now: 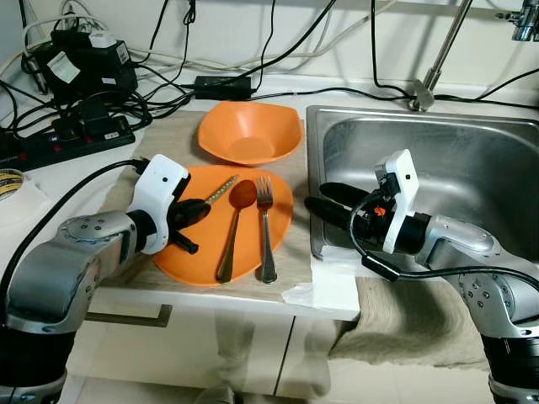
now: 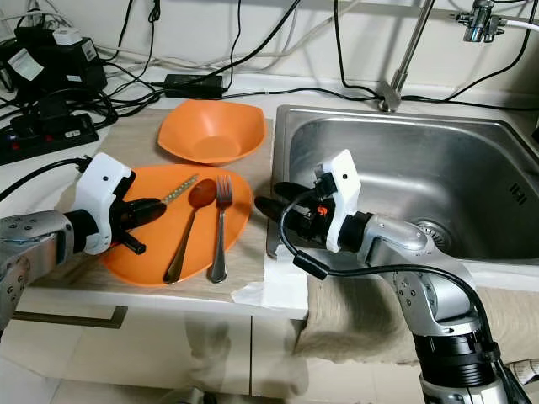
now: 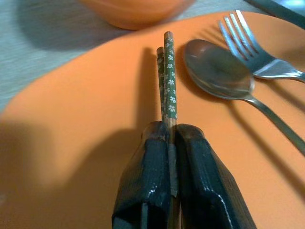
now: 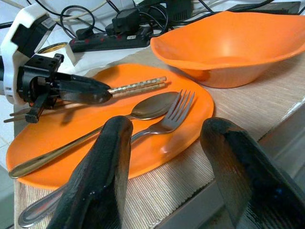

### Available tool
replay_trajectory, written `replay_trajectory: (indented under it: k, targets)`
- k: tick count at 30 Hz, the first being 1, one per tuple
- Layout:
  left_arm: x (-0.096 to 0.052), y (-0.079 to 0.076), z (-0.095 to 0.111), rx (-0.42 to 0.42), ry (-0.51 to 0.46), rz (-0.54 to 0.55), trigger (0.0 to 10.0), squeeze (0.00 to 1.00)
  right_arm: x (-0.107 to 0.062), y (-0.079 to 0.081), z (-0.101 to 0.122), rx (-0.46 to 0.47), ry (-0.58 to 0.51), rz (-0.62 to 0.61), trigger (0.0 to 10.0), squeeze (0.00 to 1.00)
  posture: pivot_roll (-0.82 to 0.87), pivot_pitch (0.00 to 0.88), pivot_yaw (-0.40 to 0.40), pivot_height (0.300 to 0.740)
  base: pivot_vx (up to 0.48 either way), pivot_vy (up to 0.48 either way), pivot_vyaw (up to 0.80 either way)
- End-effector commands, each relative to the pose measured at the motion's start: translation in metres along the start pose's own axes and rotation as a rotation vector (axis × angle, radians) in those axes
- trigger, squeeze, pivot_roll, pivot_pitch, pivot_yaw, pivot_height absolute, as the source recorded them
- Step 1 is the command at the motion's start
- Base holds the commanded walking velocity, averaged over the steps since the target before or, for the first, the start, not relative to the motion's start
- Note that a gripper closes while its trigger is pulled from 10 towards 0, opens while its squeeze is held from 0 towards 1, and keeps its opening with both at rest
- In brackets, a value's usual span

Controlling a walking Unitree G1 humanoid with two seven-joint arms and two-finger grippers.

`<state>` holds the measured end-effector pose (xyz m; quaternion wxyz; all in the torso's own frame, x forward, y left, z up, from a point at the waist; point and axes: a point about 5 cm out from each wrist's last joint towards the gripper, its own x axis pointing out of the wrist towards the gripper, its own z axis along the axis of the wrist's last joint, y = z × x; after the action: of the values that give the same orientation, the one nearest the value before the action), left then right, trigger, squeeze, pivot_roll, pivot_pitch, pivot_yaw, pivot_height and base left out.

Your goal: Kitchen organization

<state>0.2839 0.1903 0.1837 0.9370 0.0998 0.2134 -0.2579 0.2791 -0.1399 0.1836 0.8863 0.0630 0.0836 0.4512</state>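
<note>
Left arm was bent across the front of the surface [image 1: 324, 290], forearm angled toward the orange plate [image 1: 202, 252]. Left gripper [image 1: 202, 210] hovered low over the plate's near-left part, fingers [image 3: 147, 176] pressed tight on a pair of green-patterned chopsticks [image 3: 167, 76]. Chopstick tips pointed toward the orange bowl [image 1: 248, 130], which sat just behind the plate. The tips did not touch the plate.

A spoon [image 1: 234, 227] and a fork [image 1: 265, 227] lay side by side on the plate, to the right of the chopsticks, heads toward the bowl and handles toward the surface's front edge.

Right arm was bent at the elbow, forearm reaching leftward over the near-left corner of the steel sink [image 1: 472, 160]. Right gripper [image 1: 324, 202] sat at the sink's left rim, just right of the plate, fingers [image 4: 102, 167] spread wide and holding nothing, pointed toward the plate.

A power strip [image 1: 67, 139] with tangled cables lay behind the plate to the left. A tap [image 1: 438, 50] stood behind the sink.
</note>
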Motion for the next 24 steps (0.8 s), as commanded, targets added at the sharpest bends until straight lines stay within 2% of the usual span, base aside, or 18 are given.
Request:
replay_trajectory:
  k: [1,7,15,17,21,24]
  targets:
    - [-0.001,0.005,0.006,0.001,-0.022,0.029,0.0,0.0,0.002,0.0,0.0,-0.009,0.004,-0.007,10.0,0.0,0.12,0.0,-0.002,0.74,0.0,0.0,0.0]
    - [-0.005,0.014,0.022,0.022,-0.077,0.069,0.0,0.0,0.002,-0.001,0.0,-0.009,0.003,-0.013,10.0,0.0,0.12,0.0,-0.006,0.74,0.0,0.0,0.0]
    - [-0.003,0.009,0.029,0.019,-0.123,0.061,0.0,0.0,0.003,-0.003,-0.001,-0.007,0.001,-0.018,10.0,0.0,0.12,0.0,-0.006,0.74,0.0,0.0,0.0]
    - [-0.002,0.009,0.036,0.018,-0.164,0.06,0.0,0.0,0.003,-0.003,-0.001,-0.007,0.0,-0.02,10.0,0.0,0.12,0.0,-0.005,0.74,0.0,0.0,0.0]
    - [-0.002,0.01,0.036,0.027,-0.15,0.064,0.0,0.0,0.003,-0.003,-0.001,-0.006,-0.001,-0.021,10.0,0.0,0.11,0.0,-0.004,0.74,0.0,0.0,0.0]
    - [-0.001,0.014,0.024,0.039,-0.068,0.078,0.0,0.0,0.003,-0.002,-0.002,-0.006,-0.002,-0.022,10.0,0.0,0.11,0.0,-0.003,0.74,0.0,0.0,0.0]
